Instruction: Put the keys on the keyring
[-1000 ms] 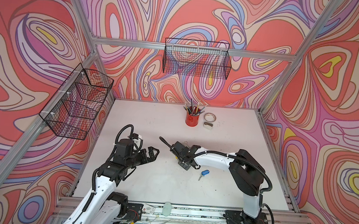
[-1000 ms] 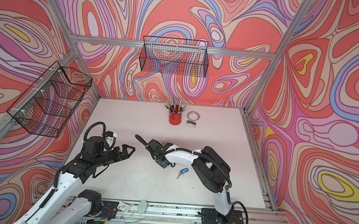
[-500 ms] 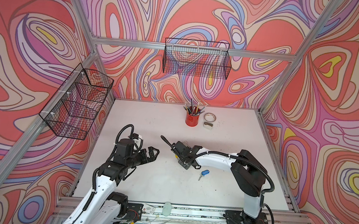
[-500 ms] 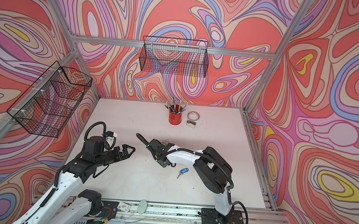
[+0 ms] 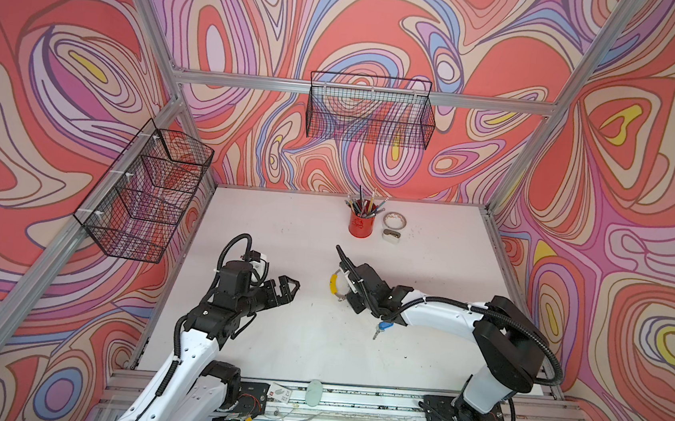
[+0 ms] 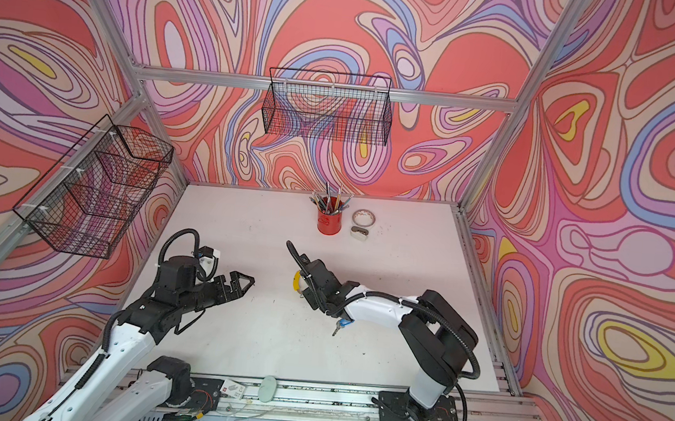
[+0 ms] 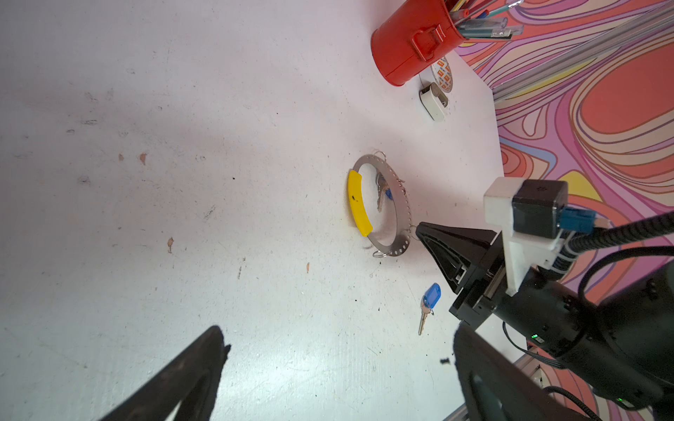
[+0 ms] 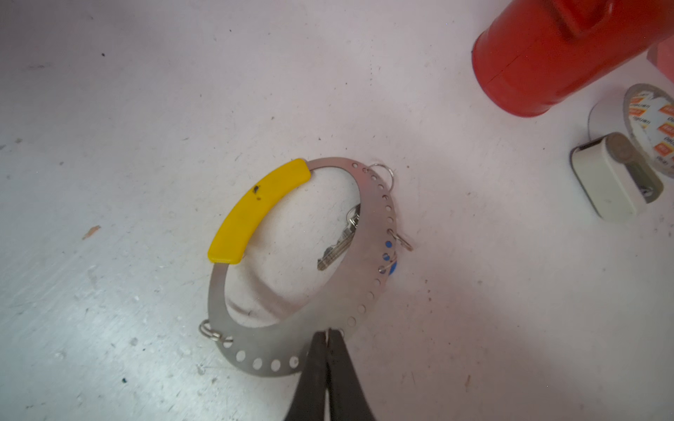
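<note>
The right fingers (image 8: 321, 359) have just closed tight on the rim of the keyring (image 8: 368, 291), beside a small wire loop. They hold it tilted up at the pinched side. One key (image 8: 337, 248) hangs inside it. The other key (image 7: 426, 310) hasn't moved and lies on the counter (image 7: 182, 182) near that arm. The left fingers (image 5: 285, 292) stay wide open and empty. With the ring now steadied, that second key looks like the next job.

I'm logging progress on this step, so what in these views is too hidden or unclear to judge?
- Right wrist view: the keyring band covers the blue tag of the inner key; attachment unclear.
- Right wrist view: the right gripper, shut, hides whether it pinches band or wire loop.
- Both top views: the right arm covers most of the keyring and part of the loose key.
</note>
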Robot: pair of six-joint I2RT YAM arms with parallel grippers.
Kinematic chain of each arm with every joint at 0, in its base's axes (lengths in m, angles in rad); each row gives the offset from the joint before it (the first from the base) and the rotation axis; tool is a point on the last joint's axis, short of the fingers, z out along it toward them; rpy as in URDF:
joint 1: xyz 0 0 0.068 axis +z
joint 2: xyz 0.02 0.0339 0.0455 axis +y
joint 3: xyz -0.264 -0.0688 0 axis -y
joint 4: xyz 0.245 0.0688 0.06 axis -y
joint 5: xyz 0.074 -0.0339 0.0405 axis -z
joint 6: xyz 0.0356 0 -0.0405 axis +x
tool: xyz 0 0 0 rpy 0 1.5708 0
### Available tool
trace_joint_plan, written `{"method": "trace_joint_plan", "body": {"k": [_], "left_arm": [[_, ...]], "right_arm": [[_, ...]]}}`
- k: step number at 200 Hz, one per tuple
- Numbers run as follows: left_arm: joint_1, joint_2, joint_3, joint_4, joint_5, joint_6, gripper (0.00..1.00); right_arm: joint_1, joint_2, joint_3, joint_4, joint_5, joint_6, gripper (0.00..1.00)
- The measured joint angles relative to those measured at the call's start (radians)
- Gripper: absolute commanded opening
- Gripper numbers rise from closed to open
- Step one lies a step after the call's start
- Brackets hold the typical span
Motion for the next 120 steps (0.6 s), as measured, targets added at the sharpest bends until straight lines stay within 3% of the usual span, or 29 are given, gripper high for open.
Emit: {"method": "trace_joint_plan", "body": {"k": [112, 120], "left_arm": [[0.000, -0.014, 0.000, 0.005, 0.000, 0.000, 1.00], [0.000, -0.012, 0.000, 0.006, 0.000, 0.000, 1.00]], "right_arm": [[-0.006, 0.092, -0.119, 0.309, -0.076, 0.097, 0.00], [-0.006, 0.092, -0.121, 0.314, -0.077, 0.099, 0.05]]}}
